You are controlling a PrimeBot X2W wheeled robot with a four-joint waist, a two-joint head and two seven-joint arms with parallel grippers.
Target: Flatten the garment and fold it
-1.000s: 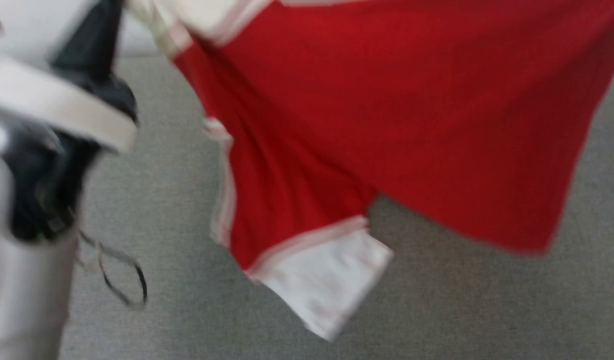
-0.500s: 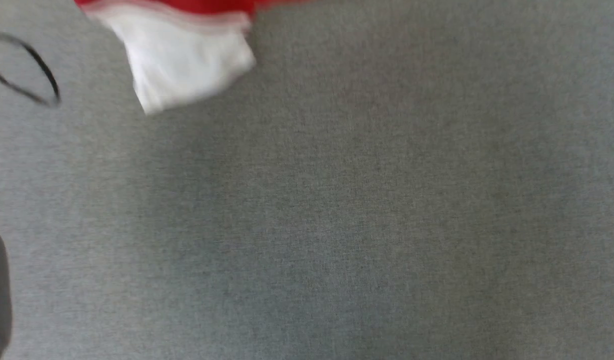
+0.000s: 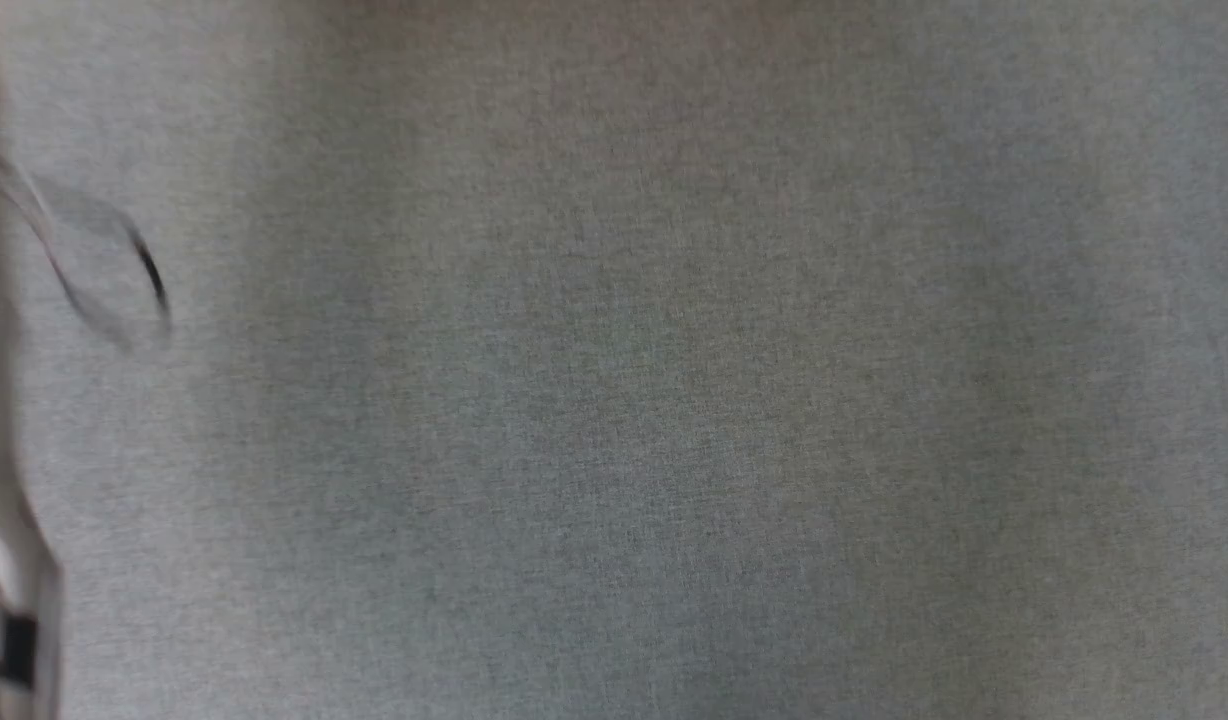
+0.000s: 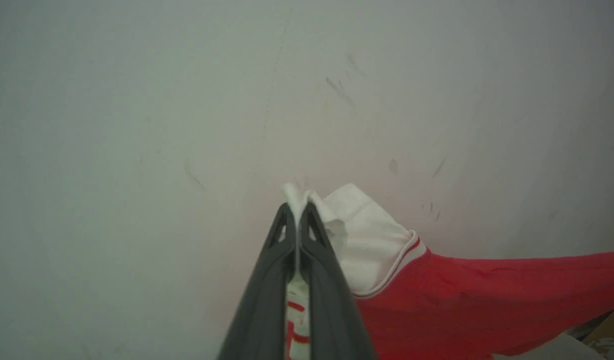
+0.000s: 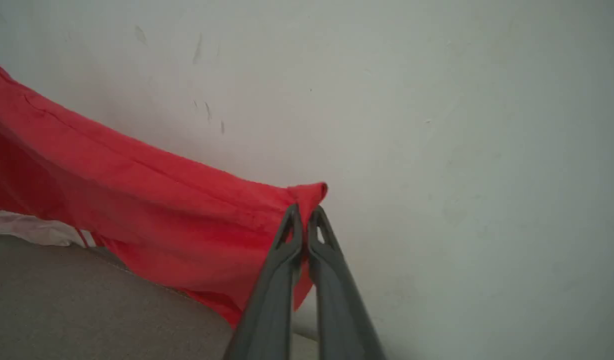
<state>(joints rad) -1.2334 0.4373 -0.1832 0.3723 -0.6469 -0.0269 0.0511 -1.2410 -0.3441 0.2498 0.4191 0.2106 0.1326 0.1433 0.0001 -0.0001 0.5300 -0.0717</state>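
The garment (image 4: 437, 295) is a red jersey with a white sleeve and striped trim, held up in the air in front of a pale wall. In the left wrist view my left gripper (image 4: 298, 209) is shut on the white sleeve edge, which pokes out past the fingertips. In the right wrist view my right gripper (image 5: 304, 210) is shut on a red corner of the garment (image 5: 152, 200), and the cloth stretches away to the left above the grey surface. The lettering is hidden.
The head view looks down at a grey cloth-covered surface (image 3: 674, 400). A thin dark cable loop (image 3: 144, 280) and a pale arm part (image 3: 4, 560) blur at its left edge. A scuffed pale wall (image 4: 187, 100) stands behind the garment.
The head view has swung down: the red garment and white sleeve have slid up and out of it, leaving grey surface. Both grips look unchanged.
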